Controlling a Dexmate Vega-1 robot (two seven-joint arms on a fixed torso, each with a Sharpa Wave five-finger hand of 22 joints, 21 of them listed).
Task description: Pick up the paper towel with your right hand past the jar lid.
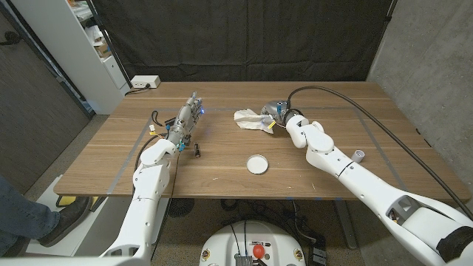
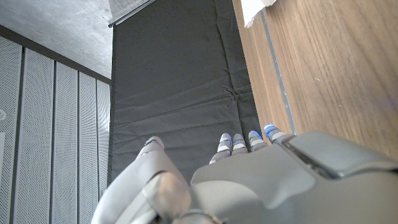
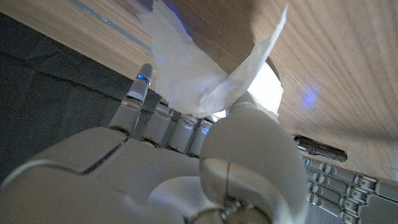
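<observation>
A crumpled white paper towel (image 1: pixel 251 120) lies on the wooden table (image 1: pixel 222 181) at the far middle, beyond the round white jar lid (image 1: pixel 257 163). My right hand (image 1: pixel 281 111) is at the towel's right end. In the right wrist view the paper towel (image 3: pixel 186 74) runs down between the thumb and the fingers (image 3: pixel 140 99), which pinch it. My left hand (image 1: pixel 188 118) is held above the table to the left, fingers stretched out and apart, holding nothing. A corner of the paper towel (image 2: pixel 255 9) shows in the left wrist view past my left hand (image 2: pixel 249 180).
A black marker (image 1: pixel 198 150) lies just in front of my left hand. A white power strip (image 1: pixel 145 82) sits at the far left corner, and a small white piece (image 1: pixel 359 154) near the right edge. A person's shoe (image 1: pixel 63 218) shows at lower left.
</observation>
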